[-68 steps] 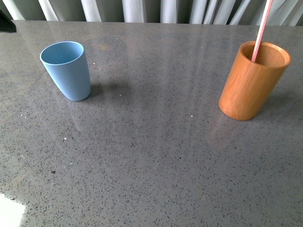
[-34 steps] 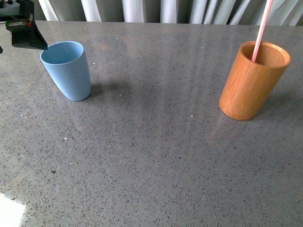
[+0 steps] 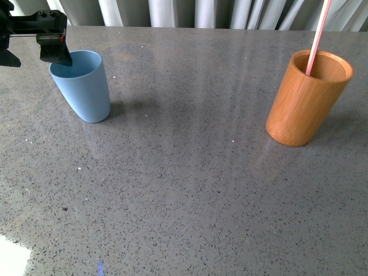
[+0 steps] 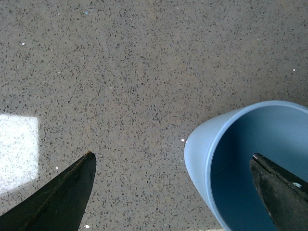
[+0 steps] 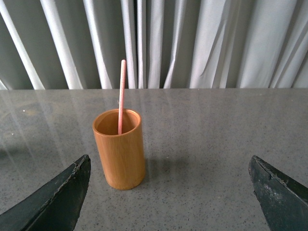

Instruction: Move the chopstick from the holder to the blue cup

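Note:
The blue cup [image 3: 84, 95] stands upright and empty at the far left of the grey table [image 3: 184, 172]. My left gripper [image 3: 31, 54] is open above it, one finger [image 3: 56, 53] over the cup's rim and the other left of the cup. In the left wrist view the blue cup [image 4: 226, 144] has its near wall between the open fingers of the left gripper [image 4: 172, 158]. The orange-brown holder [image 3: 302, 106] stands at the right with one pink-red chopstick [image 3: 318, 34] leaning in it. In the right wrist view my right gripper [image 5: 168, 160] is open and empty, well short of the holder [image 5: 120, 154] and chopstick [image 5: 121, 91].
Pale pleated curtains [image 5: 192, 43] hang behind the table's far edge. A bright white patch [image 3: 11, 259] lies at the front left corner of the front view. The right arm is out of the front view.
My left gripper has come into the front view from the left and moved right, until one finger hangs over the blue cup's rim. The cup, holder and chopstick have not moved.

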Controlling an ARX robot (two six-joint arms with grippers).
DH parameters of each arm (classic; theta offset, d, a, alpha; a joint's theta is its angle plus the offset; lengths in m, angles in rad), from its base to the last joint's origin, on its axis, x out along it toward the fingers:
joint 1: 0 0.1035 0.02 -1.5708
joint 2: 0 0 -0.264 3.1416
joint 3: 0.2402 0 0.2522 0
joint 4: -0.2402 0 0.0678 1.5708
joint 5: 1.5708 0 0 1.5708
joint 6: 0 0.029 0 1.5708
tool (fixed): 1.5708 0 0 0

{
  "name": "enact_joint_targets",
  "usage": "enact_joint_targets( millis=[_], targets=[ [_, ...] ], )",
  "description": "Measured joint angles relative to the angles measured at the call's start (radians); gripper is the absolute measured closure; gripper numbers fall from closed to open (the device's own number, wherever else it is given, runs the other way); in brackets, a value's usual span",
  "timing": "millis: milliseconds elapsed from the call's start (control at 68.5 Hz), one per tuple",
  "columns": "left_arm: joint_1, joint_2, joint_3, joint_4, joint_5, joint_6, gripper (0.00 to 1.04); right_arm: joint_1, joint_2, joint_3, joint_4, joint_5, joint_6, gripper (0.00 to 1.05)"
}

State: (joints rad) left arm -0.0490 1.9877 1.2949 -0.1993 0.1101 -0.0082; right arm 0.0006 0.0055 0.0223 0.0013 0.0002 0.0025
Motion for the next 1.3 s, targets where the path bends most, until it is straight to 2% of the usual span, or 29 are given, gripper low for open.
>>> enact_joint_targets(
  millis=[526,555,730,1007,1051,1299],
  targets=[
    [-0.024,0.048,0.045,-0.021,-0.012,0.0,0.09,0.0,0.0,0.0,0.0,0.0,0.0,0.09],
    [-0.025,0.049,0.048,-0.024,-0.014,0.003,0.14,0.0,0.0,0.0,0.0,0.0,0.0,0.09],
    [-0.028,0.059,0.061,-0.04,-0.03,0.015,0.57,0.0,0.0,0.0,0.0,0.0,0.0,0.09],
    [-0.035,0.061,0.068,-0.066,-0.04,0.029,0.98,0.0,0.0,0.0,0.0,0.0,0.0,0.09],
    [-0.037,0.061,0.071,-0.071,-0.038,0.029,1.02,0.0,0.0,0.0,0.0,0.0,0.0,0.09],
    [-0.061,0.04,0.079,-0.133,-0.051,0.042,1.02,0.0,0.0,0.0,0.0,0.0,0.0,0.09]
  ],
)
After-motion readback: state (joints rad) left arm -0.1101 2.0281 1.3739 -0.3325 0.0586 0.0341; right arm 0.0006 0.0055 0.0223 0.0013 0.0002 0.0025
